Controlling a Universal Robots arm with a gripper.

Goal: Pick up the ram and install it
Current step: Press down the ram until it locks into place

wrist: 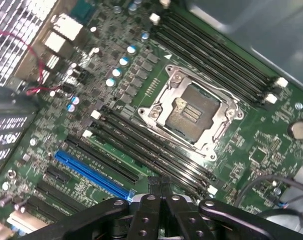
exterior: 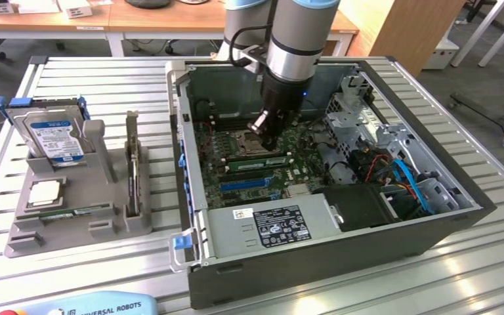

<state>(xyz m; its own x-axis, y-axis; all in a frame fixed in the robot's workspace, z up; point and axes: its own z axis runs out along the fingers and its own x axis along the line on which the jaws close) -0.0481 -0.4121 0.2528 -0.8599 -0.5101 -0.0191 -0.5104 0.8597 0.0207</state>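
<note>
The claw (exterior: 264, 134), fingers pressed together with nothing gripped, is being held over the ram (exterior: 261, 156), which is sitting in the motherboard (exterior: 234, 147) at the socket's (wrist: 191, 111) six o'clock.

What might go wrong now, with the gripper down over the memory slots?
The shut gripper hangs close over the memory slots; pressing off-centre might stress the motherboard. The open CPU socket sits right beside them, so a sideways slip might damage its exposed contacts.
</note>
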